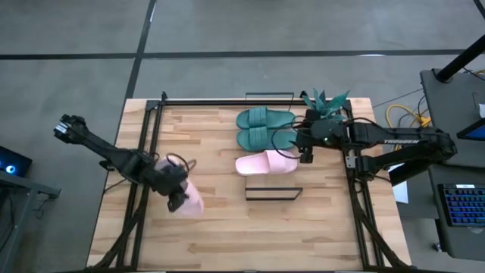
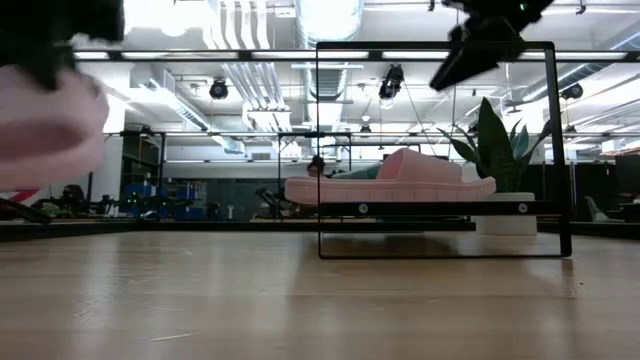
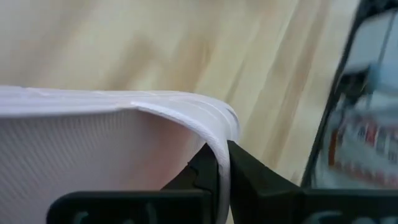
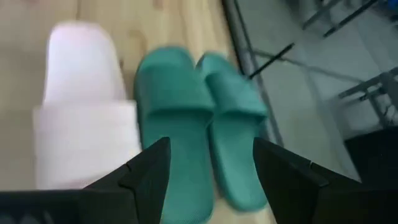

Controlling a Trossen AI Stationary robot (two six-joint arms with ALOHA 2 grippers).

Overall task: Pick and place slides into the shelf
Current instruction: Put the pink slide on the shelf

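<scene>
My left gripper is shut on a pale pink slide, which hangs in the air over the table's left part and shows at the left of the low view. The shelf is a dark-framed plank near the table's middle. Two teal-green slides and the second pink slide lie side by side on it, soles down. My right gripper hovers open above the heel ends of the teal pair and the toe end of the pink slide beside them, touching none. In its wrist view the gripper looks down on the teal pair. My left gripper pinches the pink slide's wide strap at its side edge. One finger is on the strap's inner face, the other outside it. The slide is lifted clear of the table.
A potted plant stands at the table's far right corner behind the right arm. Dark metal rails run along the table's left and right sides. Bare plank remains at the shelf's near end.
</scene>
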